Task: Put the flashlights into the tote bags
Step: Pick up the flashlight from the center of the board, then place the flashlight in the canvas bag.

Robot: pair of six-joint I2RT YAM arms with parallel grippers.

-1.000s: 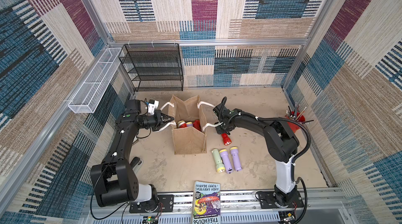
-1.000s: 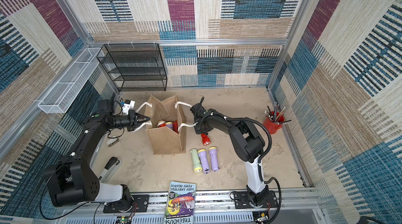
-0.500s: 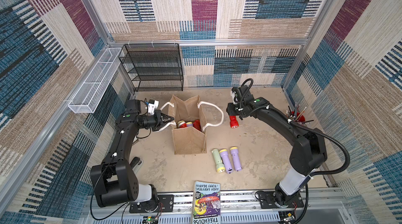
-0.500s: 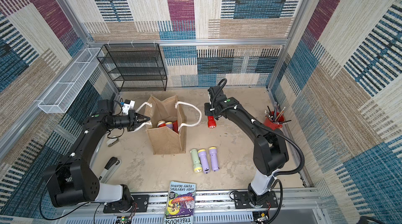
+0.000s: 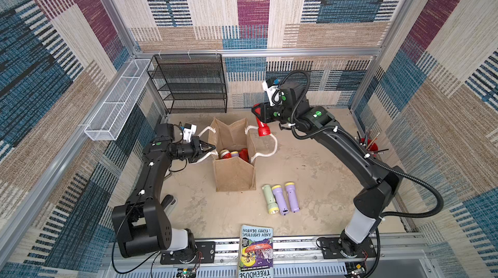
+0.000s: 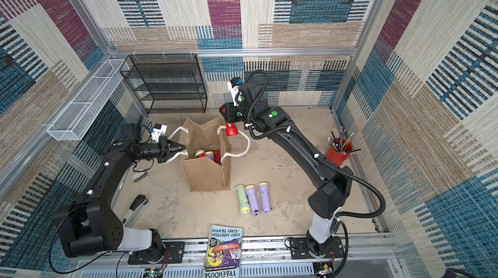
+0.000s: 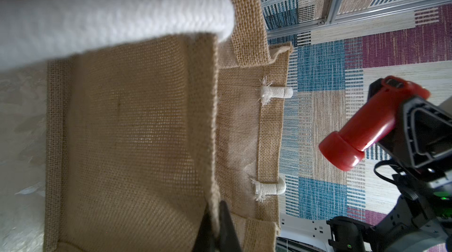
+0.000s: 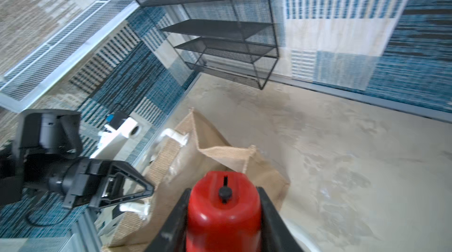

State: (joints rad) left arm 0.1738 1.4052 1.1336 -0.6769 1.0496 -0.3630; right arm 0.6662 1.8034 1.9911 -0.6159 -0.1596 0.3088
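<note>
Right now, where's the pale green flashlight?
In both top views the pale green flashlight lies on the table by the tote bag's near right corner, leftmost beside two lilac flashlights.

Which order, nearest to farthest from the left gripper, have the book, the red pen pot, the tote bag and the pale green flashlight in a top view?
1. tote bag, its rim pinched by the left gripper.
2. pale green flashlight, lying near the bag's front corner.
3. book, at the front edge.
4. red pen pot, by the opposite side wall.
</note>
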